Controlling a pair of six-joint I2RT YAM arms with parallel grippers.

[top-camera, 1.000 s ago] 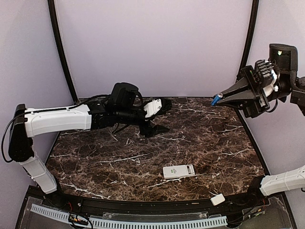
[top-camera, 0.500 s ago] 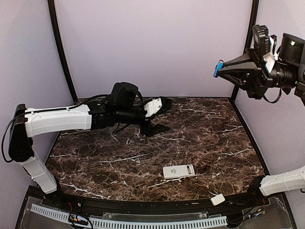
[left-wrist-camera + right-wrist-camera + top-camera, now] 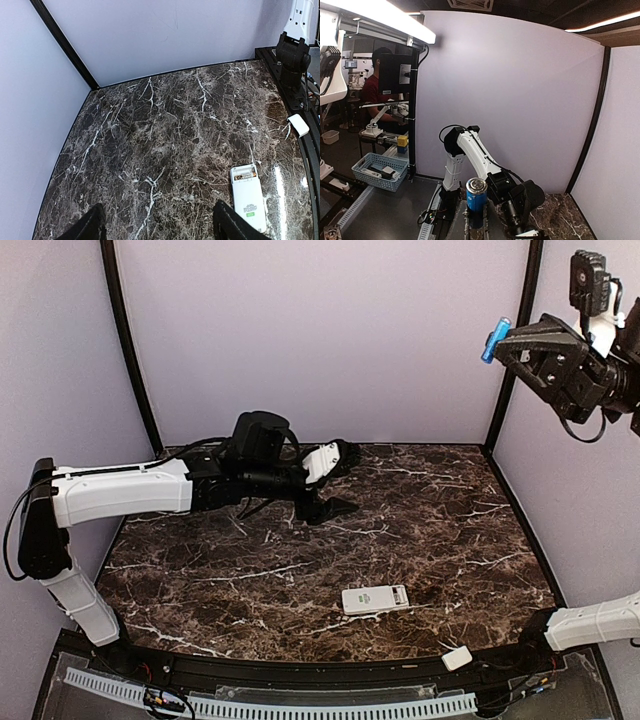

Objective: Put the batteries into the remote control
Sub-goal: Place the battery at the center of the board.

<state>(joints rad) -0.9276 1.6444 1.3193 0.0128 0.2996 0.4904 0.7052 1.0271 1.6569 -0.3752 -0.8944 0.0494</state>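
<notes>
Since the earlier frame the right hand (image 3: 503,341) has swung up and back toward the top right corner, carrying the small blue cylindrical battery (image 3: 494,340) with it, while the left arm has not moved. From above, that hand is clenched on the battery high over the dark veined marble tabletop (image 3: 450,530), against the right wall. The left hand (image 3: 343,482) hangs released near the back of the tabletop, with nothing between its fingers. The small white oblong plastic remote control (image 3: 375,599) lies flat near the front edge, well apart from both hands, and a smaller plain white cover piece (image 3: 457,658) sits on the black front rim. In the left wrist view, the two dark fingers (image 3: 91,226) stand wide apart over bare marble; the remote lies to the lower right with its battery bay uncovered at the far end, what is inside too small to tell, and the cover piece lies beyond it. In the right wrist view, the battery stands upright in the grip, its metal end toward the camera.
</notes>
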